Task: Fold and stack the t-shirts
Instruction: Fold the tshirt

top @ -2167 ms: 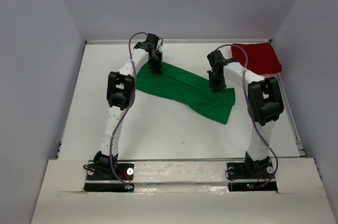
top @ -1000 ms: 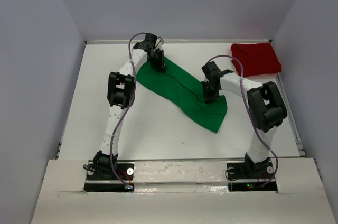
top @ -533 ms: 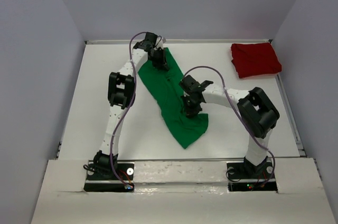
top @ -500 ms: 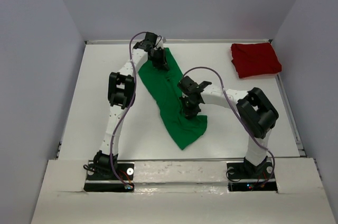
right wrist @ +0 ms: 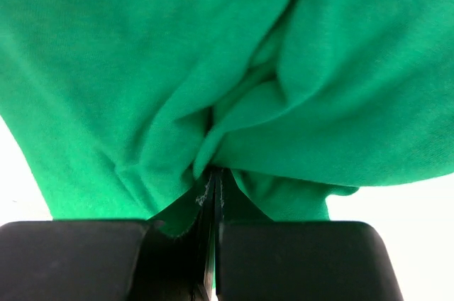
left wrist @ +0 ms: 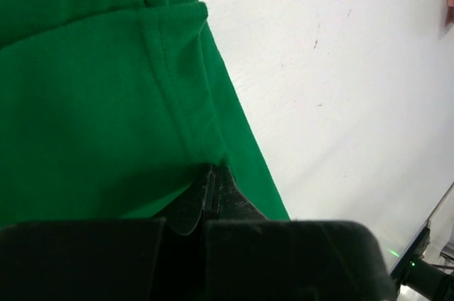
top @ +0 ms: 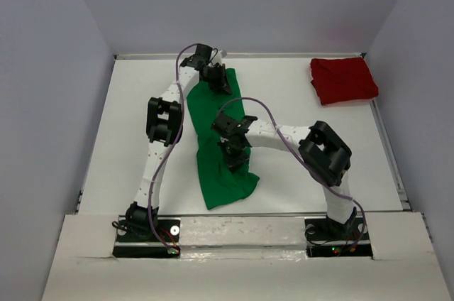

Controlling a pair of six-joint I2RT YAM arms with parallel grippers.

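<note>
The bright green t-shirt (top: 216, 141) lies stretched in a long strip from the table's back middle towards the near edge. My left gripper (top: 218, 82) is shut on its far end, pinching a hemmed edge in the left wrist view (left wrist: 211, 170). My right gripper (top: 234, 157) is shut on a bunched fold near the shirt's middle, seen in the right wrist view (right wrist: 211, 173). The dark red t-shirt (top: 343, 79) lies folded at the back right corner, away from both grippers.
The white table (top: 128, 145) has a raised rim at the back and sides. The right arm reaches leftwards across the table's middle, its purple cable (top: 262, 113) looping above it. Grey walls stand on three sides.
My right gripper has dragged its end of the green shirt from the right side towards the near left. The shirt has swung from a diagonal to a near-straight strip. The left gripper has moved slightly to the right.
</note>
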